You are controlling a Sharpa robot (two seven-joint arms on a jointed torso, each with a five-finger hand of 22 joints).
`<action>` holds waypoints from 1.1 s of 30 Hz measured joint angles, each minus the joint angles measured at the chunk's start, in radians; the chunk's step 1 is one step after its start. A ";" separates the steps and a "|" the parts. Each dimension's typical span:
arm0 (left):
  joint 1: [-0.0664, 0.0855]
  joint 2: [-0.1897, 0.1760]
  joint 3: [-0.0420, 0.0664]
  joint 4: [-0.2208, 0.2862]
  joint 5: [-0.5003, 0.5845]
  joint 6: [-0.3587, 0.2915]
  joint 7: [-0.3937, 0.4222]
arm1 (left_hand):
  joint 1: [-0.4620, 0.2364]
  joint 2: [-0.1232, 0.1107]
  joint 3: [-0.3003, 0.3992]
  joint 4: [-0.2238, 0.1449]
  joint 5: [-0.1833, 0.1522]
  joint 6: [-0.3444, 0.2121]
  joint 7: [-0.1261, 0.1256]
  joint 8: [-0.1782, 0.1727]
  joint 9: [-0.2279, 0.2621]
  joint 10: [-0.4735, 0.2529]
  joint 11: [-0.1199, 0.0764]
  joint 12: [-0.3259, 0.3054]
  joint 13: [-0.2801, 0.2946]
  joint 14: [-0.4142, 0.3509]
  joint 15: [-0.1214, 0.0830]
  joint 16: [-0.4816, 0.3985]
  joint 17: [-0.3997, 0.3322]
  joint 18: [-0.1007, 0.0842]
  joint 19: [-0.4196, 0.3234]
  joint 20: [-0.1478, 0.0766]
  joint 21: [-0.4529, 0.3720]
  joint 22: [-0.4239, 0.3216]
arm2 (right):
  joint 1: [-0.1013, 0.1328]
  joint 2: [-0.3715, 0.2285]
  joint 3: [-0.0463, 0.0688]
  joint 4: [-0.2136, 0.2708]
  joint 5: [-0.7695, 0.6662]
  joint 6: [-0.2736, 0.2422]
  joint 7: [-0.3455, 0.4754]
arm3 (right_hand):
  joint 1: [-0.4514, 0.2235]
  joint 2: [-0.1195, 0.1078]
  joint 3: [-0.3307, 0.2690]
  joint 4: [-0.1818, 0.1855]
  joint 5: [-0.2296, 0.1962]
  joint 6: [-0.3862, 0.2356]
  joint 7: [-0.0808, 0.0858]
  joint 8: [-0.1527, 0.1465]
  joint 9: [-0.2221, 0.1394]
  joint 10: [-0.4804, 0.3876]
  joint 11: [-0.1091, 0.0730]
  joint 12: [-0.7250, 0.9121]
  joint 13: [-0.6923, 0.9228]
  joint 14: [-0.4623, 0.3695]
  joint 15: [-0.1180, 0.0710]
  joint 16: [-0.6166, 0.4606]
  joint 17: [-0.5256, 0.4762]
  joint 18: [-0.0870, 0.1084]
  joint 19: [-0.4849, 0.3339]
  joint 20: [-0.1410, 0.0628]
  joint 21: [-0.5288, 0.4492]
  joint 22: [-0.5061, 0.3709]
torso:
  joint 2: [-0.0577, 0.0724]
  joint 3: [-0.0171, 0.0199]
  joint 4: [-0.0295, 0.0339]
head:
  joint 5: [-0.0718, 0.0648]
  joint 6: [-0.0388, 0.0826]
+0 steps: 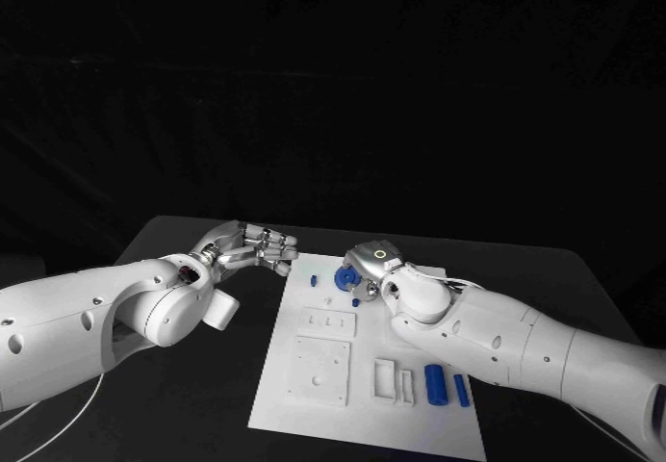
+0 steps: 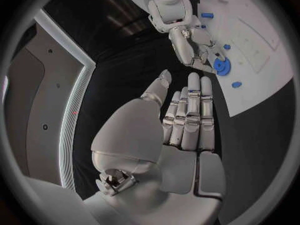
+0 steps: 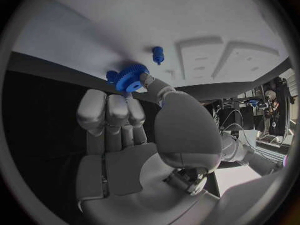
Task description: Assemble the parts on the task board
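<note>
The white task board (image 1: 322,412) lies in the middle of the black table. At its far edge my right hand (image 1: 374,272) pinches a blue gear (image 1: 347,279) between thumb and fingers, low over the board; the right wrist view shows the gear (image 3: 131,78) at the fingertips, close to the board's edge (image 3: 187,15). A small blue peg (image 1: 314,281) stands just left of the gear and another peg (image 1: 358,302) just in front of it. My left hand (image 1: 253,248) hovers off the board's far left corner, fingers straight and together, holding nothing.
Two blue cylinders (image 1: 436,383) (image 1: 462,390) lie on the board's near right part. White raised blocks (image 1: 330,321) (image 1: 322,370) and a slotted block (image 1: 395,379) sit on the board. My right forearm (image 1: 527,346) crosses the board's right side.
</note>
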 measured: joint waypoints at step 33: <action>0.000 -0.001 0.000 0.000 -0.001 0.001 -0.002 | 0.000 0.000 0.000 0.000 0.000 0.000 0.000 0.000 0.000 0.000 0.000 0.000 0.000 0.000 0.000 0.000 0.000 0.000 -0.004 0.004 0.000 0.000 | 0.003 -0.003 0.001 -0.031 0.124 0.061 0.009 | -0.308 -0.057 -0.015 0.229 -0.054 -0.001 -0.015 -0.002 -0.003 -0.008 0.007 -0.016 -0.006 0.000 0.000 0.001 0.012 0.000 0.000 0.000 0.006 0.000 | 0.000 0.0006 -0.0008 | -0.002 -0.001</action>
